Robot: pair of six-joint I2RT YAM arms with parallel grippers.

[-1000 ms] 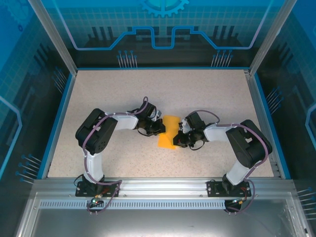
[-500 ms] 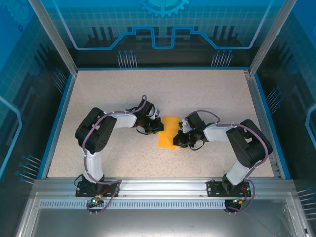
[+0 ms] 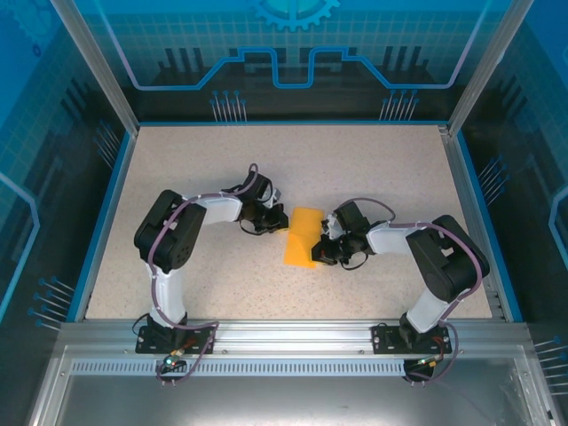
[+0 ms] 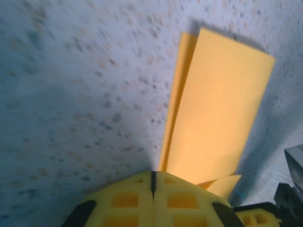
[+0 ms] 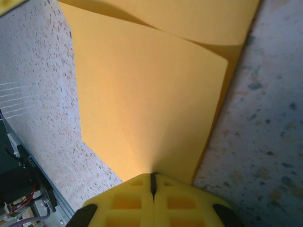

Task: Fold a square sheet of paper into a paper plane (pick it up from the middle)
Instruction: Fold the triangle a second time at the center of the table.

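Note:
The square sheet of paper [image 3: 302, 236] is orange-yellow and lies folded over into two layers at the table's centre. In the left wrist view the sheet of paper [image 4: 215, 109] stretches away as a long strip, its top layer lifted a little off the lower one. My left gripper [image 3: 281, 216] is shut, its tip [image 4: 153, 173] at the sheet's near left edge with nothing seen between the fingers. My right gripper [image 3: 321, 246] is shut too. Its closed tip [image 5: 152, 175] rests on the paper's [image 5: 147, 99] top layer, which spreads flat in front of it.
The speckled table [image 3: 204, 169] is walled by a blue rim [image 3: 102, 222] on the left, back and right. A metal rail [image 3: 284, 333] with both arm bases runs along the near edge.
My left gripper has slid up and left, from the paper's left side to just off its left edge. The right gripper and the paper have stayed put.

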